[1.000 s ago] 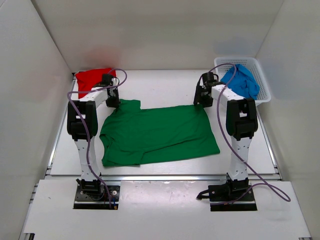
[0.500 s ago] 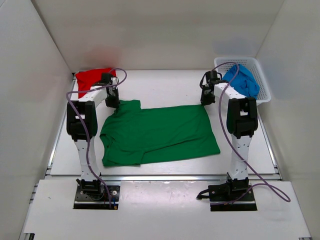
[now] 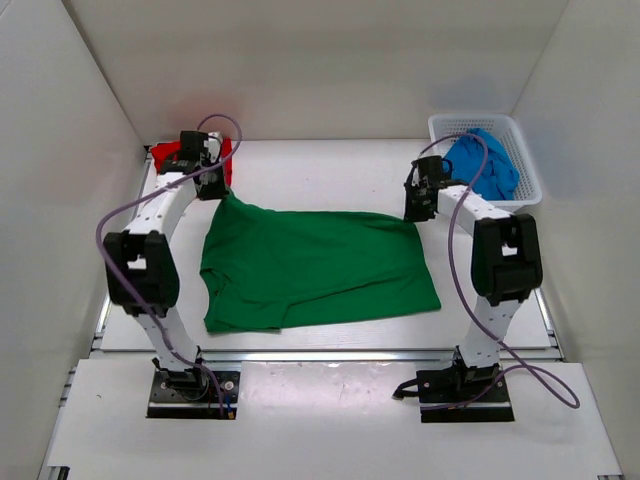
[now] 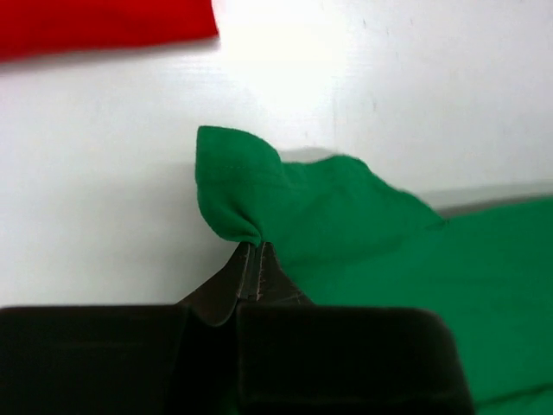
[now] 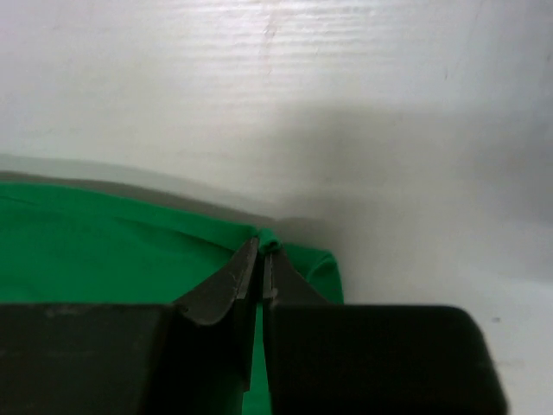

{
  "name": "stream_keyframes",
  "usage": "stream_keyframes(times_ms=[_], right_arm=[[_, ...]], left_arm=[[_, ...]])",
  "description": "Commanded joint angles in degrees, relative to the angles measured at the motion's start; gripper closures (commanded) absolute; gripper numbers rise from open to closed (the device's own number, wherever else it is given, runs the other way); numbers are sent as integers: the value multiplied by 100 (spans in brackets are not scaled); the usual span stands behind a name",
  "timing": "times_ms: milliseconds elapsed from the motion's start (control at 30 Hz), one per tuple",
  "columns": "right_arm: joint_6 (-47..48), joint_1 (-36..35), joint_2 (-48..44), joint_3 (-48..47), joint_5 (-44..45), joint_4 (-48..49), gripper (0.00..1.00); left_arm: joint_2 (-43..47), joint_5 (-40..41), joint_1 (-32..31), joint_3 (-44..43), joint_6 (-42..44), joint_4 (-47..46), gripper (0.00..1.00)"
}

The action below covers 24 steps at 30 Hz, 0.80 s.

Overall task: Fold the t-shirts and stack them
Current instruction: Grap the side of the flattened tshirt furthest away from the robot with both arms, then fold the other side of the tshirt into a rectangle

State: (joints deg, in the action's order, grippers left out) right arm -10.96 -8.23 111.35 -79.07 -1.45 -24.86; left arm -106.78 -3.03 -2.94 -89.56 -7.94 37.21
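Observation:
The green t-shirt (image 3: 315, 265) lies spread across the middle of the table, its two far corners raised. My left gripper (image 3: 222, 190) is shut on the far left corner of the green t-shirt (image 4: 259, 203), the cloth bunching just above the fingertips. At the far right corner my right gripper (image 3: 412, 213) is shut on the green t-shirt (image 5: 112, 238), a small roll of fabric pinched between the jaws. The red t-shirt (image 3: 168, 154) lies folded at the far left, behind the left arm, and shows along the top of the left wrist view as the red t-shirt (image 4: 104, 22). The blue t-shirt (image 3: 485, 165) is heaped in the basket.
A white lattice basket (image 3: 524, 150) stands at the far right corner. White walls close in the table on the left, back and right. Purple cables loop from both arms.
The right gripper shut on the shirt's far right corner. Both arms rose, the left one moving back toward the red t-shirt, lifting the green shirt's far edge off the table.

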Motion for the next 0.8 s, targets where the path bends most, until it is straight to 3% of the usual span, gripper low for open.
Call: stream_keyframes(times_ms=[0,367,767], right_arm=[[165,-30,-746,574,-355,622,100],[261,488,-2195,2483,-1208,1502,100],[191,665,-2881,3353,-1384,1616,100]], left_arm=[[885,-49,22,718,135,-47,100],[2573,13,-31,2995,22,-486,100],[3795,127,-154,4191,-128,-328,100]])
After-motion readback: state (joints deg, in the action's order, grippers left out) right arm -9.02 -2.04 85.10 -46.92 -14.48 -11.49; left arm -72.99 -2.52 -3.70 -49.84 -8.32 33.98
